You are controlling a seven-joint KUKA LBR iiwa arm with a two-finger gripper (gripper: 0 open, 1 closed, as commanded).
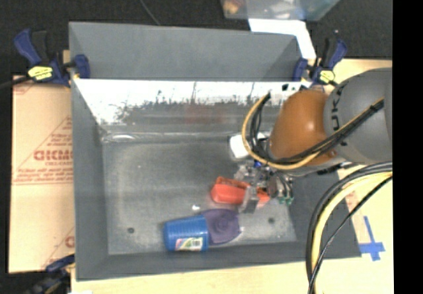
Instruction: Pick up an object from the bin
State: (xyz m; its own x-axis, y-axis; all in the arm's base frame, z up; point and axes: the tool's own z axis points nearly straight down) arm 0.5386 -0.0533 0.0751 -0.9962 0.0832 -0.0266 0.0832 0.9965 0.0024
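Plainly you are at the grasping step, not yet at the lift: nothing is clear of the floor of the grey metal bin (86, 174), and the next move calls for a sure hold on one piece before you raise the arm. Starting from the left, the floor is bare until a short blue plastic cylinder with a printed label (186, 234) lying on its side near the front wall. Touching its right end is a rounded purple plastic piece (223, 225). Just behind that and a little to the right lies a small red-orange plastic block (227, 191), which is the nearest thing to the gripper (253, 199). The gripper is down at floor level against the block's right end, and a bit of red shows on its far side too, so it may be straddling the block. You cannot tell from this angle how far open it is or whether it has hold. Further right, the orange wrist cover (297, 129) and looping cables hang above it.
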